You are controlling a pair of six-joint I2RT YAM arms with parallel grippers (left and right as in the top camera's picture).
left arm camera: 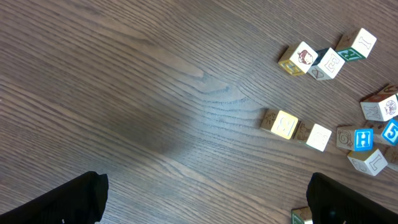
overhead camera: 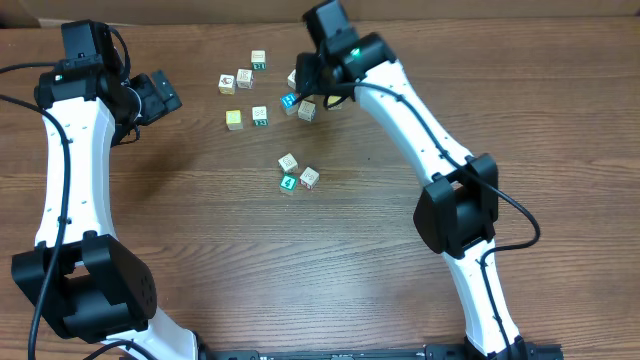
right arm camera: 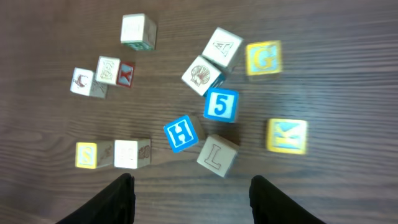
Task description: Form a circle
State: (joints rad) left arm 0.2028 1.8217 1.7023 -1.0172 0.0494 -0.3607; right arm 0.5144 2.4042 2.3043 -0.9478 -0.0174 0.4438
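My right pincer [right arm camera: 191, 180] hung spread and empty over the blue H cube [right arm camera: 180, 134] and the L cube [right arm camera: 216, 155]. My left pincer [left arm camera: 206, 186] gaped wide above the wooden table [left arm camera: 124, 93]. The circle [overhead camera: 298, 172] sat apart from both, nearer mid-table: white-faced cubes and a teal one bunched tight, three in all.
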